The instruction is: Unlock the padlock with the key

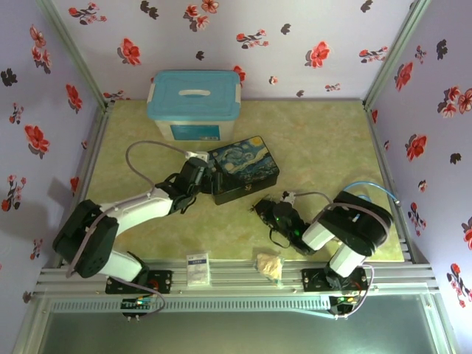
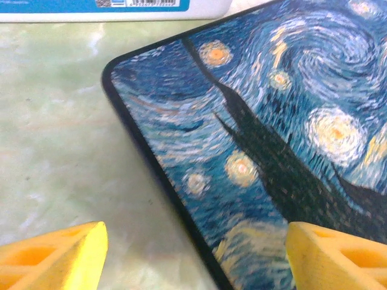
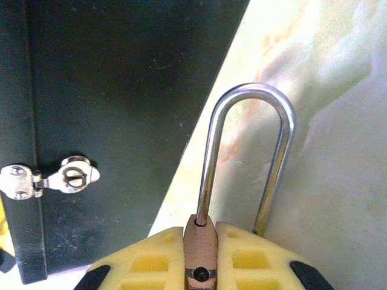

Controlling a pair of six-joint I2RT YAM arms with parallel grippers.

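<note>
Starting at the near rail: crumpled beige wrapper (image 1: 269, 265) and a small white card (image 1: 198, 269), both well apart from the work. Next out, right gripper (image 1: 262, 208) sits low over the table (image 1: 332, 147), fingers (image 3: 233, 244) closed tight on the padlock (image 3: 200, 244). Brass body pinched between the yellow pads, shackle (image 3: 251, 90) pointing away from the wrist, alongside the painted box (image 1: 243, 169). One shackle leg enters the body; the other drops behind a pad, so I cannot tell whether it is seated. Box clasp (image 3: 48, 178) just beside, untouched. Further out, left gripper (image 2: 196, 235) hangs over the box's corner, fingers (image 2: 60, 254) spread wide, nothing held. Blue-lidded bin (image 1: 193, 103) at the far wall.

Risks, as I judge them:
- The pinch is narrow, so pushing or turning the key could twist the padlock in the pads or pop it free.
- The body's end seems buried between the fingers, which may block the keyway.
- Left arm lowering here would strike the lid and shove the box into the right gripper.
</note>
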